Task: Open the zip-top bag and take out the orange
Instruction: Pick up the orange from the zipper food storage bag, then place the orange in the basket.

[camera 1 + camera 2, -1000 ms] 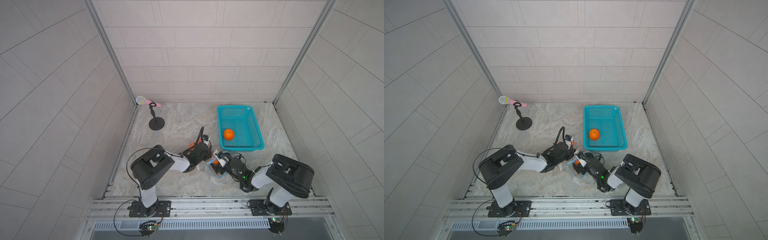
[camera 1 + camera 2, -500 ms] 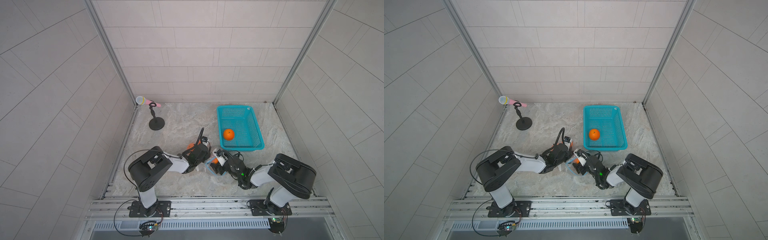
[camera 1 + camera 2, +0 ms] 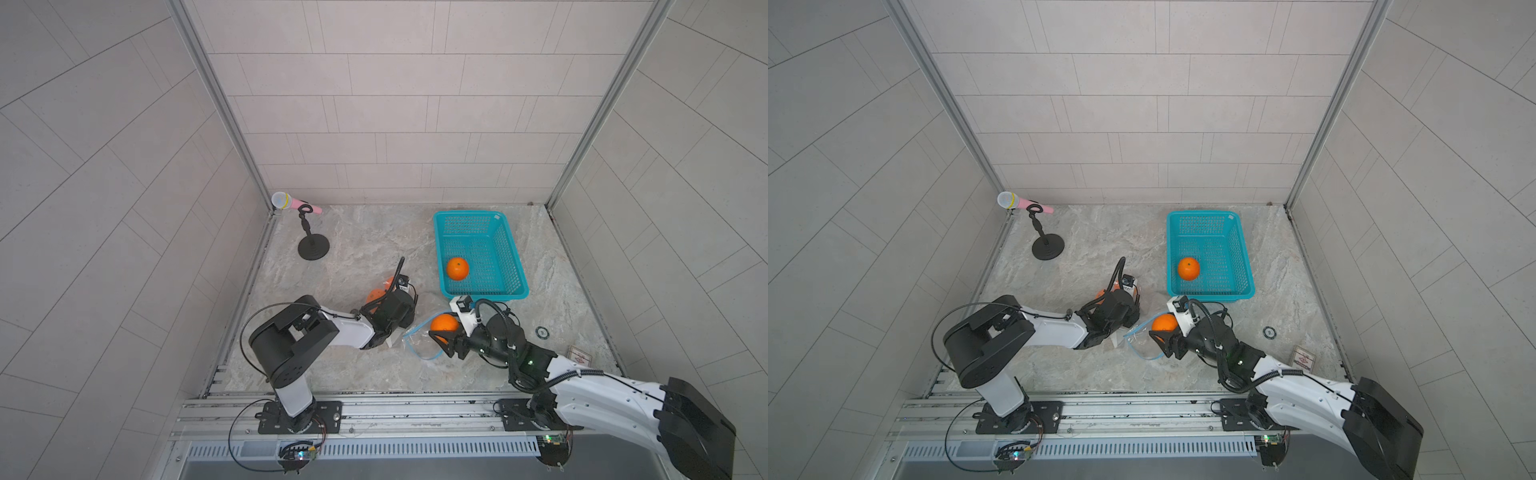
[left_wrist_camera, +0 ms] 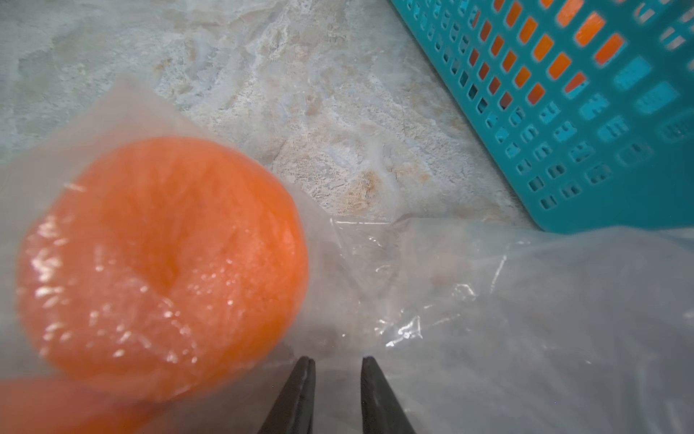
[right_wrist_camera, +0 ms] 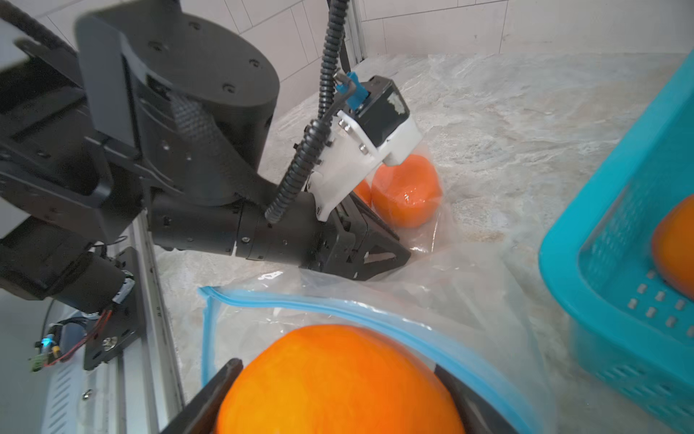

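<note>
The clear zip-top bag (image 3: 415,347) (image 5: 450,285) lies on the stone table between both arms, its light-blue zip strip (image 5: 319,304) gaping open. At that mouth my right gripper (image 3: 440,330) (image 5: 336,368) is shut on an orange (image 3: 444,323) (image 3: 1163,322) (image 5: 338,379), one finger on each side. My left gripper (image 3: 392,332) (image 4: 335,360) pinches the bag's film at the far end, its jaws a narrow gap apart with plastic between them. Another orange (image 4: 161,263) (image 5: 407,191) sits inside the bag beside the left gripper.
A teal basket (image 3: 509,257) with one orange (image 3: 457,268) in it stands just behind the right gripper. A pink microphone on a black stand (image 3: 312,249) is at the back left. A small black disc (image 3: 541,331) and a card (image 3: 579,355) lie to the right.
My right jaws have drawn in onto the orange at the bag's mouth. The left arm has shifted slightly, its gripper still on the bag.
</note>
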You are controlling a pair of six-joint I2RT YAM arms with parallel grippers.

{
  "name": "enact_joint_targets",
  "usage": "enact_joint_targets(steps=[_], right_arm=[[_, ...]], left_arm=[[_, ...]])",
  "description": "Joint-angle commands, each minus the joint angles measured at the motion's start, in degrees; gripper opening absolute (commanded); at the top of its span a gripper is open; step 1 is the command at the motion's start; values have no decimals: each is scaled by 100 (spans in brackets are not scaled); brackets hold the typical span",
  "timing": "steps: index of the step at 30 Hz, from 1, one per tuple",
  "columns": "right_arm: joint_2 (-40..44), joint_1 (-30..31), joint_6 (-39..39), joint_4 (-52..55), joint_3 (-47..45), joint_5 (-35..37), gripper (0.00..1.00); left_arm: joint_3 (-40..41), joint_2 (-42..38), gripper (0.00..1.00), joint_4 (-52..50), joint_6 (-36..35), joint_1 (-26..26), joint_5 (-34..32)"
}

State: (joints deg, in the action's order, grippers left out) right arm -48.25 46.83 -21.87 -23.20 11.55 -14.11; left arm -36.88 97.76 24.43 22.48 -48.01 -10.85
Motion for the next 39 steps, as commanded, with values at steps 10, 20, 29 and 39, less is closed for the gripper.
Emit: enact_joint_targets(steps=[10, 20, 29, 39], right_arm=[[905, -996, -380, 3150, 1700, 268, 73], [-1121, -3014, 14, 4274, 3693, 805, 72], [-3276, -3625, 399, 4447, 5120, 1137, 72], [-5351, -3786, 917, 5280, 7220, 1043, 73]], left_arm=[[-356, -2041, 100, -903, 43, 20, 88], [-832, -1852, 100, -326, 418, -174, 1155], [-1529, -1331, 100, -432, 223, -119, 1315], [-2203, -510, 100, -651, 35, 142, 1468]])
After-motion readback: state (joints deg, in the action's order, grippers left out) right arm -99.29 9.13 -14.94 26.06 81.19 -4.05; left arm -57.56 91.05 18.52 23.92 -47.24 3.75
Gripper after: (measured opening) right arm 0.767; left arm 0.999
